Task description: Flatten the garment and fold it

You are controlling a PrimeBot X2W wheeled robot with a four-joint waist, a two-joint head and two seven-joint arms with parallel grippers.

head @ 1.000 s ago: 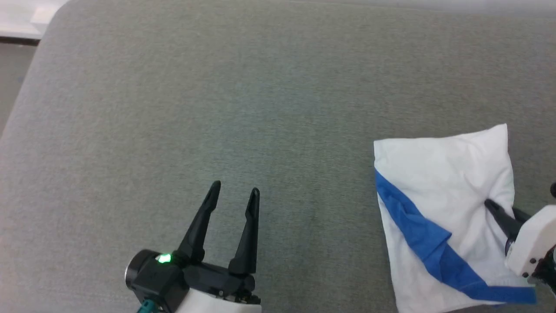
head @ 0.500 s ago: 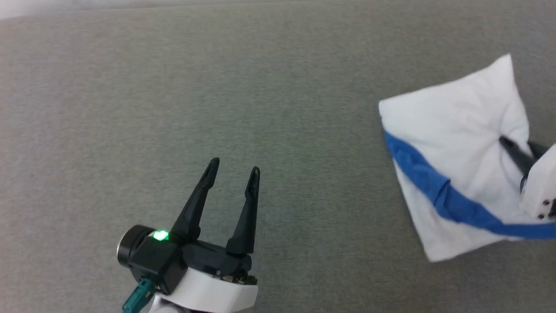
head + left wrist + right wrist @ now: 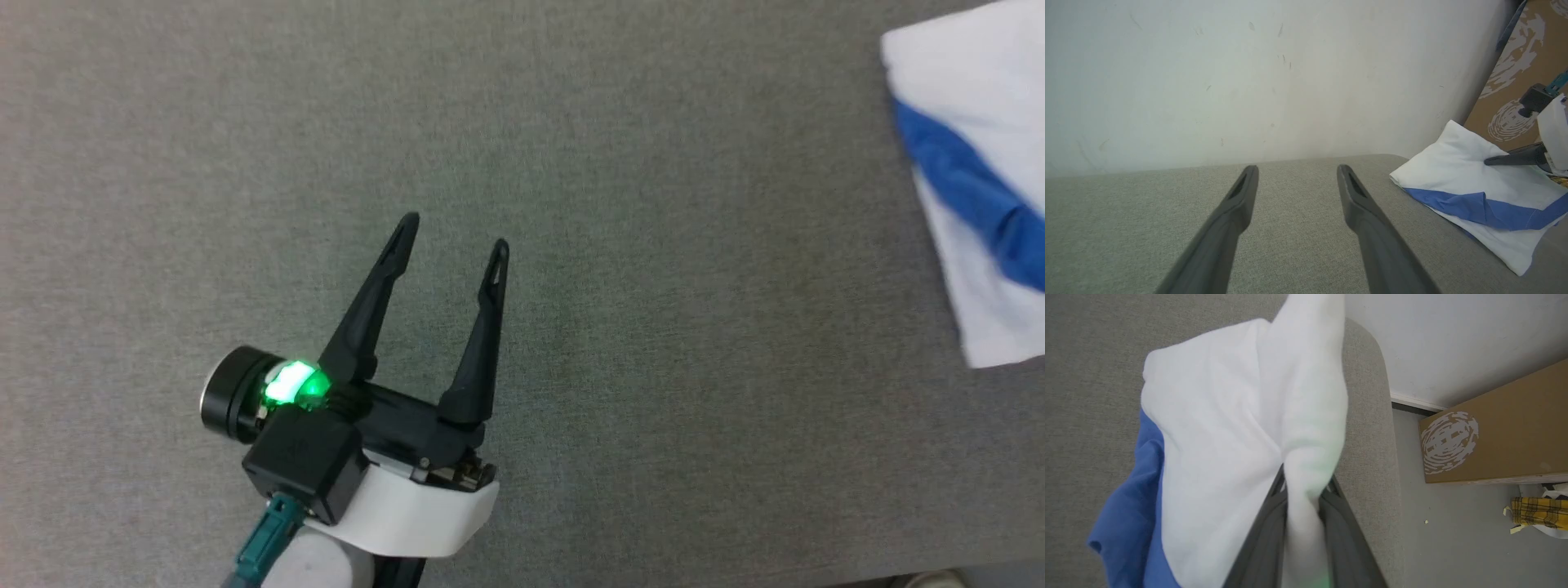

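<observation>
A bare indoor room, more test space than home. A grey fabric pad stands against a scuffed white wall, with a printed cardboard box and plaid cloth on the grey floor.
</observation>
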